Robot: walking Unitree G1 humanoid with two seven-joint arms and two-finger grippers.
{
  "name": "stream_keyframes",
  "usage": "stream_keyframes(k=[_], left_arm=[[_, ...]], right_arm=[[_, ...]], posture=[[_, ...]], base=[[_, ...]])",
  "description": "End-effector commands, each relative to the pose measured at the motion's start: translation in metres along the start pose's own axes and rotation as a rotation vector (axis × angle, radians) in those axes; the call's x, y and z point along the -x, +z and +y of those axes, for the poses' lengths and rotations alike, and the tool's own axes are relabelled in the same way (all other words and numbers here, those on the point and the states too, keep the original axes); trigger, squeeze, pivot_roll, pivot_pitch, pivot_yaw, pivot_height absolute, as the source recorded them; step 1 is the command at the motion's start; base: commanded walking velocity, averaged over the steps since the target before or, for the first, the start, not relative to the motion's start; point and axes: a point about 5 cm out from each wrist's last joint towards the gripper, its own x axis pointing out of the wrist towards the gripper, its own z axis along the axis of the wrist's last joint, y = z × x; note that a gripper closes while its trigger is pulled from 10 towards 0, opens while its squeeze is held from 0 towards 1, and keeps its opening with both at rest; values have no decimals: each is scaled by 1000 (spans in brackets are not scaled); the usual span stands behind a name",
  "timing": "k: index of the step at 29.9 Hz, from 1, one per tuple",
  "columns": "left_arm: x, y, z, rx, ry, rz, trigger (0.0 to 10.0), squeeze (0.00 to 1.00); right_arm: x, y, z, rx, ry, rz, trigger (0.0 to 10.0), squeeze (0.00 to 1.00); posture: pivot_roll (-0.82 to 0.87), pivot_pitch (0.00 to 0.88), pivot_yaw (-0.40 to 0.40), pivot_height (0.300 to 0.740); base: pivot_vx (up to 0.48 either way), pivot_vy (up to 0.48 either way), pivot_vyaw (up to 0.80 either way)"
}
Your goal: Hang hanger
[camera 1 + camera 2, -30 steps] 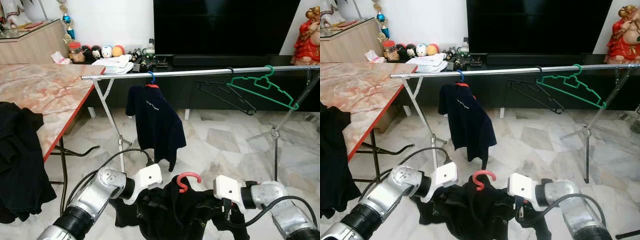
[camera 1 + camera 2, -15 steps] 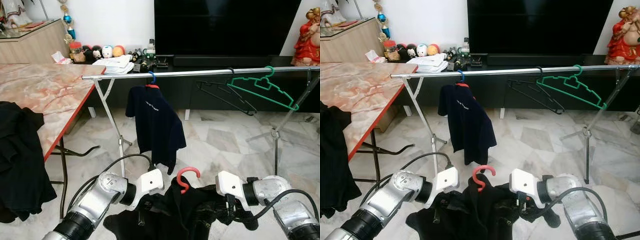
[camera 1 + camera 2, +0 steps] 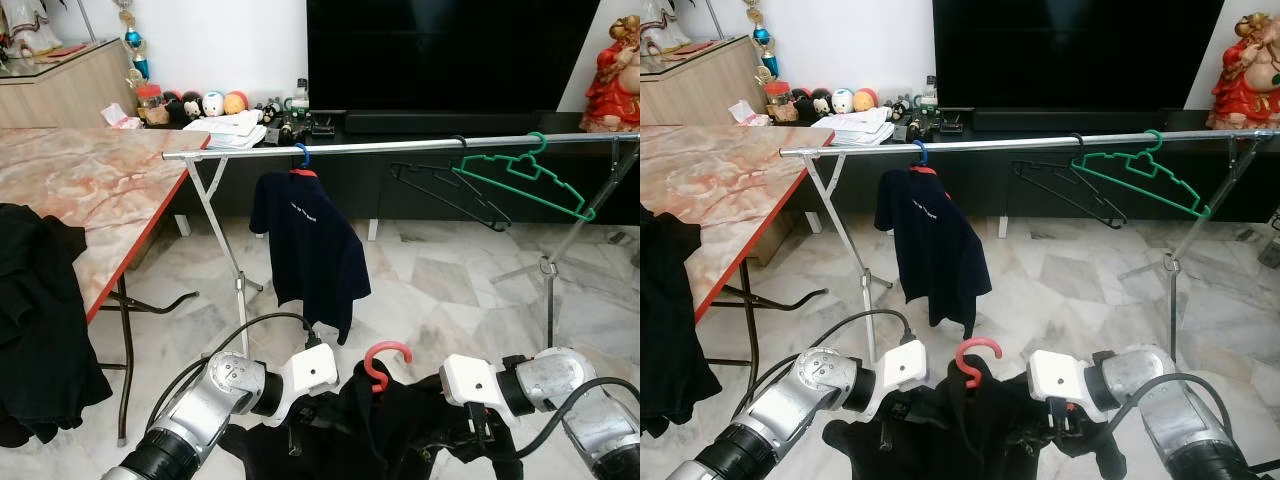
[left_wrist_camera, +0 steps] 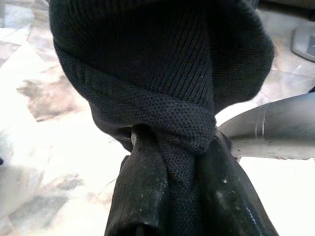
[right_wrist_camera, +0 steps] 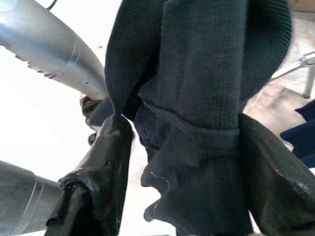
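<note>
The red hanger (image 3: pixel 384 362) with its black garment (image 3: pixel 980 425) stays at about the same height, below the rail (image 3: pixel 400 146). Left gripper (image 4: pixel 170 196) clamps the garment's cloth; right gripper is open around it.

Red hanger (image 3: pixel 384 358) inside black garment (image 3: pixel 390 440)

All but the hook of the red hanger (image 3: pixel 384 361) is buried in the black garment (image 3: pixel 385 435) – its lower folds are cut off at 6 o'clock

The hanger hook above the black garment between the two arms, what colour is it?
The hanger hook is red, seen best in the left eye view.
</note>
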Motion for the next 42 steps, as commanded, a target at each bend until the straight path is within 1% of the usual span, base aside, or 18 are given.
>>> stream_keyframes(k=[1,8,11,12,13,14,17,18,19,20,25,30,32,33,34,36,37,42], left_arm=[[13,-7,8,9,89,15,0,0],[11,-5,4,6,42,1,0,0],[13,-2,7,-3,56,4,0,0],[15,-3,10,-4,87,12,0,0],[15,-3,11,-4,93,14,0,0],[16,-4,13,-5,121,17,0,0],[19,-13,17,4,215,36,0,0],[20,-23,22,29,310,74,7569,0],[21,-27,24,34,348,98,7569,0],[23,-36,27,60,403,127,10000,0],[31,-49,33,158,581,115,10000,0],[40,-50,45,258,797,34,10000,0],[44,-52,48,322,903,-24,10000,0],[45,-54,48,347,916,-38,10000,0],[46,-61,46,380,949,-31,10000,0],[47,-65,45,402,978,-17,10000,0],[49,-70,45,454,1031,-19,10000,0],[54,-72,44,512,1134,-62,10000,0]], right_arm=[[2,3,-6,-4,-46,-32,10000,1000],[-7,4,-24,15,-231,-36,10000,1000],[-12,3,-33,-66,-357,-106,10000,1000],[-13,-1,-33,-125,-375,-113,10000,349],[-14,-2,-33,-135,-376,-110,10000,349],[-14,-3,-31,-138,-366,-114,10000,0],[-11,-5,-31,-175,-425,-165,10000,0],[-7,-5,-35,-262,-522,-257,10000,0],[-6,-5,-36,-311,-551,-305,10000,0],[-5,-7,-35,-369,-582,-370,10000,0],[-14,-17,-20,-513,-631,-492,10000,0],[-30,-42,-13,-712,-826,-425,10000,0],[-46,-79,5,-994,-1038,-220,10000,0],[-50,-88,13,-1056,-1086,-148,10000,0],[-56,-104,31,-1234,-1176,-100,10000,0],[-60,-111,42,-1374,-1236,-109,10000,0],[-71,-120,62,-1509,-1271,-68,10000,0],[-99,-126,100,-1512,-1183,110,10000,0]], posture=[[-108,0,38,740],[-101,0,32,740],[-87,0,21,740],[-83,0,19,740],[-77,0,18,740],[-77,0,18,740],[-84,0,12,740],[-84,0,12,740],[-84,0,10,740],[-81,0,12,740],[-87,0,25,740],[-96,0,31,740],[-100,0,46,740],[-97,0,50,740],[-96,0,55,740],[-93,0,56,740],[-88,0,58,740],[-66,0,58,740]], base=[[0,0,0],[0,0,0],[0,0,0],[0,0,0],[0,0,0],[0,0,0],[0,0,0],[0,0,0],[0,0,0],[0,0,0],[0,0,0],[0,0,0],[0,0,0],[0,0,0],[0,0,0],[0,0,0],[0,0,0],[0,0,0]])
